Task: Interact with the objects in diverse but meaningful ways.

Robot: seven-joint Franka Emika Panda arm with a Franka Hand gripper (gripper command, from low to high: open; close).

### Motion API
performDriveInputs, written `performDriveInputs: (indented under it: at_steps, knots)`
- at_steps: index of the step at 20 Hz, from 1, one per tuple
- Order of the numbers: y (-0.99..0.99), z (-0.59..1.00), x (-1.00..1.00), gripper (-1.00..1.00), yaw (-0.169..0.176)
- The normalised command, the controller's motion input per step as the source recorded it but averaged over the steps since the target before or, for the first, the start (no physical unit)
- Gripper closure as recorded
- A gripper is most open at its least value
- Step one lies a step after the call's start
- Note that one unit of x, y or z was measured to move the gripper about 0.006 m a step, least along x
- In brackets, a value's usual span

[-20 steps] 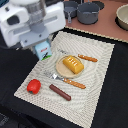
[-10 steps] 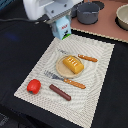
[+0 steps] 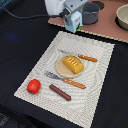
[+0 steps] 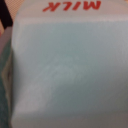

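My gripper (image 3: 71, 14) is shut on the white-and-teal milk carton (image 3: 74, 21) and holds it in the air over the mat's far edge, near the grey pot (image 3: 91, 12). In the wrist view the carton (image 4: 65, 70) fills the picture, with red "MILK" lettering. The yellow ridged bread piece (image 3: 73, 63) lies on the round tan plate (image 3: 62, 68) in the mat's middle. The red tomato (image 3: 34, 86) and the brown sausage (image 3: 60, 92) lie on the mat's near part.
An orange-handled knife (image 3: 85, 57) and an orange-handled fork (image 3: 67, 80) flank the plate on the striped placemat (image 3: 100, 95). A tan bowl (image 3: 122, 16) sits at the far right on the brown tabletop. Dark cloth surrounds the mat.
My arm has carried the milk carton from over the mat's left part toward the exterior view's right and far side, up near the grey pot. The other items have not moved.
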Motion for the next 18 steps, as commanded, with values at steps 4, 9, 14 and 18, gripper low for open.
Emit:
performDriveInputs:
  at_steps: [4,9,14,18]
  knots:
    - [0.39,-0.49,0.29,1.0,0.04]
    - [0.26,-0.4,0.23,1.0,0.026]
    - [0.18,0.0,0.53,1.0,0.0]
    - [0.18,-0.05,0.43,1.0,0.0]
